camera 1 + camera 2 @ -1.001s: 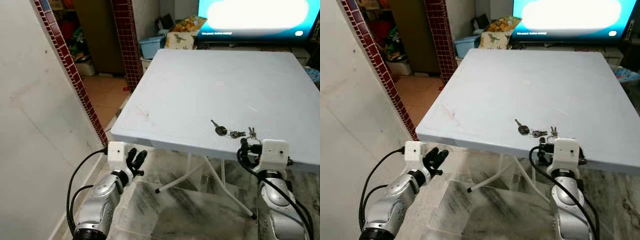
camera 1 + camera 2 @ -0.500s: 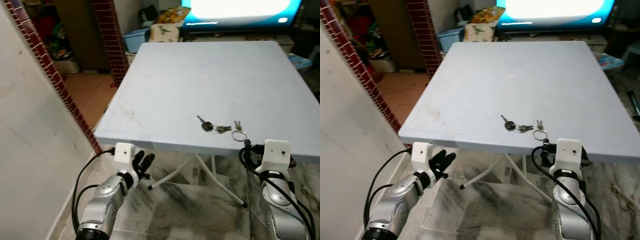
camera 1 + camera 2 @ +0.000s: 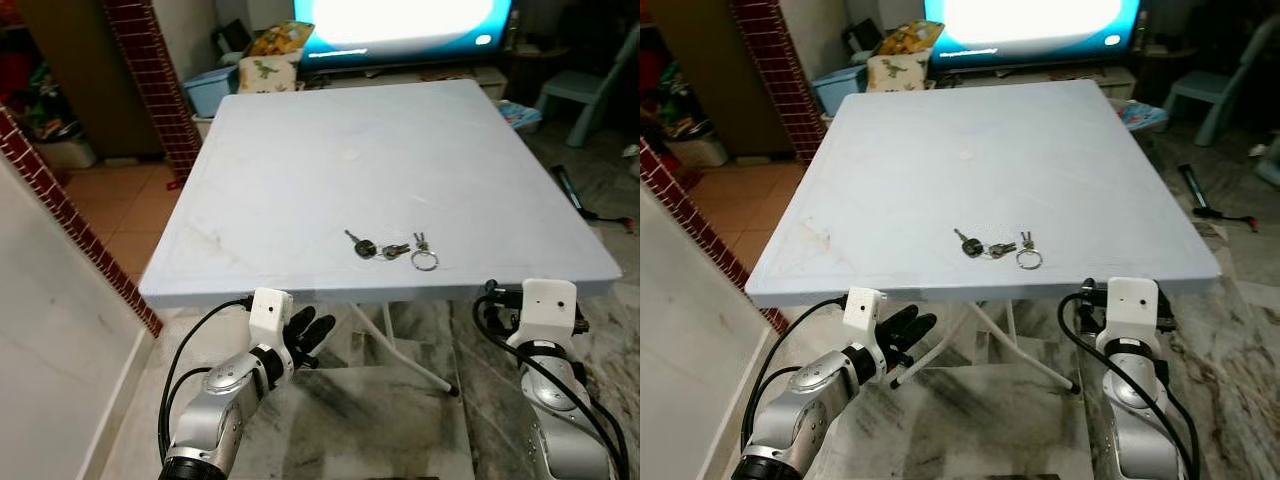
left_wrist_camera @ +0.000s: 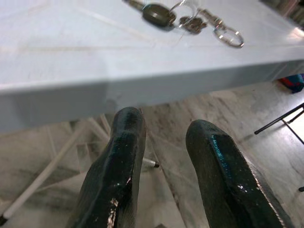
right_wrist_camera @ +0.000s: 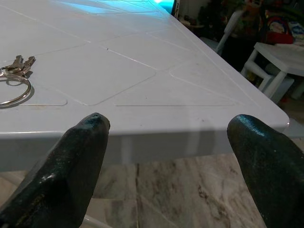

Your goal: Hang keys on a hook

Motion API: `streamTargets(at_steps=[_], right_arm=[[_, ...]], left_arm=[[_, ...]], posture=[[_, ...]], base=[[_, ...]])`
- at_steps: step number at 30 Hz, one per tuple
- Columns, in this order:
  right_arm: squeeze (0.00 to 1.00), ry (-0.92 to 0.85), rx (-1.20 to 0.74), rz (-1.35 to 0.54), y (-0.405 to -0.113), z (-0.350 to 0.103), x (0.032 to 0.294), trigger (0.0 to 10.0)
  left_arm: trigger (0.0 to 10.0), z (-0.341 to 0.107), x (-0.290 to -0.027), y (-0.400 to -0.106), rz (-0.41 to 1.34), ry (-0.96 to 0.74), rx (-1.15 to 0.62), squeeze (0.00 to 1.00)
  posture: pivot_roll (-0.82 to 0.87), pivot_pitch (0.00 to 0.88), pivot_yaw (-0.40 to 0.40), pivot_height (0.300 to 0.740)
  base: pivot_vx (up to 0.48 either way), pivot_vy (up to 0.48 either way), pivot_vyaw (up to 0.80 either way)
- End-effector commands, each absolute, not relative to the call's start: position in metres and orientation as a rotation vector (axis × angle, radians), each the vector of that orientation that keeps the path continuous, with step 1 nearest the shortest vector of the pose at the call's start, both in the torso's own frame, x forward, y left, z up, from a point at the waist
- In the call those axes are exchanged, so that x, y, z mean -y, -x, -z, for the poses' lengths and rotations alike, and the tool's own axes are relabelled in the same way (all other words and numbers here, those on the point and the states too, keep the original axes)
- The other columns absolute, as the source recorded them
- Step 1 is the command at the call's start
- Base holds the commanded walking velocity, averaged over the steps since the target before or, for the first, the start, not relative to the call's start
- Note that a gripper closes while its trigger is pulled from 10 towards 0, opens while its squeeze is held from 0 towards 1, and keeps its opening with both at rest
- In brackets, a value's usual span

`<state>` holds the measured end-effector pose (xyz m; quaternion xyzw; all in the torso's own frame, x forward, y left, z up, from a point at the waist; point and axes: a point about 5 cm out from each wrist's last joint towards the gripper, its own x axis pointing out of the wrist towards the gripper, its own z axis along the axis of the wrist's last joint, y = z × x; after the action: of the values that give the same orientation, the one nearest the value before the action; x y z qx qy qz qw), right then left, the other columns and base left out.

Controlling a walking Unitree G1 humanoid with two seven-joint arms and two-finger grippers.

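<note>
On the pale blue desk (image 3: 300, 150), near its front edge and a little right of the middle, we see the keys (image 3: 388, 249) lying flat. They form a small bunch: 1 key with a dark rounded head points away to the left, 2 or 3 small silvery keys sit in the middle, and a thin metal ring lies at the right end, touching the desk.

Below the front edge, our left gripper (image 3: 312, 330) hangs in the air over the marbled floor (image 3: 400, 420), its jaws a little apart and holding nothing. From its wrist camera the keys (image 4: 185, 19) lie beyond the desk edge, above the fingers (image 4: 118, 156).

Our right gripper (image 5: 171, 142) sits just under the front right corner of the desk, jaws wide apart and empty, with the key ring (image 5: 12, 88) off to one side on the desk top.
</note>
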<state>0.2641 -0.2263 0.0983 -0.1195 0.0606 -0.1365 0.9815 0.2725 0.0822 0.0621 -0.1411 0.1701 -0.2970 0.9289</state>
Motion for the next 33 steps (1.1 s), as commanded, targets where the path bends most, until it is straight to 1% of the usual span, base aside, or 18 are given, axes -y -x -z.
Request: streamTargets(at_steps=[1, 5, 10, 16, 18, 20, 23, 24, 27, 33], right_arm=[[0.0, 0.243, -0.091, 0.254, -0.267, -0.105, 0.221, 10.0], [0.0, 0.244, -0.088, 0.247, -0.269, -0.105, 0.22, 10.0], [0.0, 0.236, -0.074, 0.241, -0.272, -0.108, 0.218, 10.0], [0.0, 0.238, -0.068, 0.231, -0.273, -0.108, 0.215, 10.0], [0.0, 0.236, -0.067, 0.231, -0.272, -0.107, 0.214, 10.0], [0.0, 0.235, -0.069, 0.231, -0.272, -0.106, 0.214, 10.0], [0.0, 0.234, -0.071, 0.229, -0.272, -0.105, 0.214, 10.0], [0.0, 0.233, -0.069, 0.227, -0.275, -0.106, 0.214, 10.0], [0.0, 0.228, -0.067, 0.225, -0.281, -0.108, 0.215, 10.0], [0.0, 0.184, -0.075, 0.147, -0.296, -0.11, 0.21, 10.0]], left_arm=[[10.0, -0.065, -0.087, -0.273, 0.602, 0.284, -0.337, 0.0], [10.0, -0.063, -0.09, -0.272, 0.611, 0.264, -0.344, 0.0], [10.0, -0.073, -0.096, -0.278, 0.548, 0.282, -0.266, 0.0], [10.0, -0.086, -0.102, -0.282, 0.489, 0.27, -0.17, 0.0], [10.0, -0.098, -0.103, -0.282, 0.479, 0.243, -0.099, 0.0], [10.0, -0.102, -0.103, -0.281, 0.481, 0.217, -0.078, 0.0], [10.0, -0.099, -0.101, -0.278, 0.499, 0.216, -0.094, 0.0], [10.0, -0.095, -0.1, -0.275, 0.527, 0.17, -0.099, 0.0], [10.0, -0.093, -0.099, -0.273, 0.553, 0.15, -0.109, 0.0], [10.0, -0.089, -0.096, -0.268, 0.616, 0.134, -0.135, 0.0]], posture=[[-0.13, 0.0, 0.101, 0.74], [-0.13, 0.0, 0.104, 0.74], [-0.13, 0.0, 0.113, 0.74], [-0.13, 0.0, 0.116, 0.74], [-0.12, 0.0, 0.115, 0.74], [-0.12, 0.0, 0.115, 0.74], [-0.12, 0.0, 0.115, 0.74], [-0.11, 0.0, 0.117, 0.74], [-0.11, 0.0, 0.12, 0.74], [-0.11, 0.0, 0.133, 0.74]], base=[[0.0, 0.0, -0.8], [0.0, 0.0, -0.8], [0.0, 0.0, -0.62], [0.0, 0.0, 0.0], [0.0, 0.0, 0.0], [0.0, 0.0, 0.0], [0.0, 0.0, 0.0], [0.0, 0.0, 0.0], [0.0, 0.0, 0.0], [0.0, 0.0, 0.0]])
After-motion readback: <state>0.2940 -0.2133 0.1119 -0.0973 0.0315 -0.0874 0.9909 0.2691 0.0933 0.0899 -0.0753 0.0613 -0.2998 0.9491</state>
